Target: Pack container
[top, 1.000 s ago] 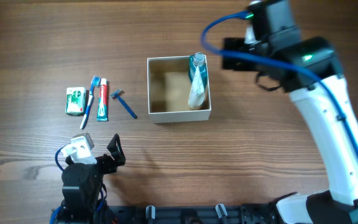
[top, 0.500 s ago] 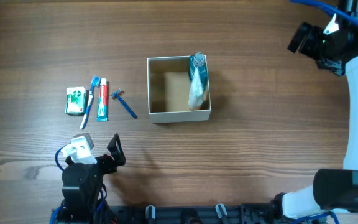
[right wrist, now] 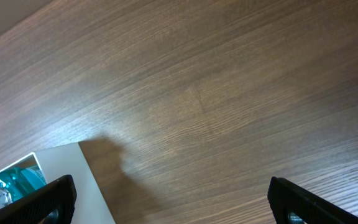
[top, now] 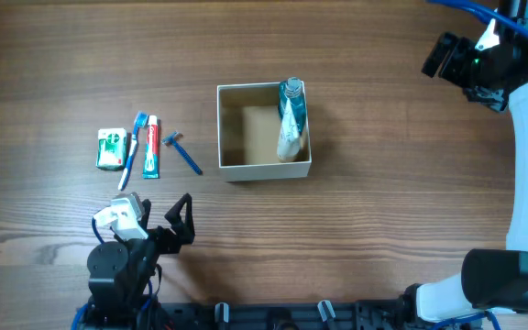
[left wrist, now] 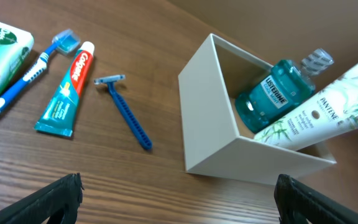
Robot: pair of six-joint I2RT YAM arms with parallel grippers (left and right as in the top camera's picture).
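The container (top: 266,170), a square white-walled box with a tan inside, stands mid-table. It holds a teal mouthwash bottle (top: 291,92) and a white tube (top: 289,137) leaning on its right wall. Left of it lie a blue razor (top: 183,153), a toothpaste tube (top: 151,147), a toothbrush (top: 133,147) and a green box (top: 110,148). My left gripper (top: 181,223) is open and empty near the front edge, below those items. My right gripper (top: 445,57) is open and empty, high at the far right. The left wrist view shows the container (left wrist: 210,124), razor (left wrist: 126,112) and toothpaste (left wrist: 67,90).
Bare wooden table lies between the container and the right arm. The right wrist view shows the container's corner (right wrist: 61,180) and the mouthwash bottle (right wrist: 17,180) at lower left, with wood grain elsewhere.
My right arm has swung away from the container's right side to the far right. My left gripper has shifted slightly right and forward.
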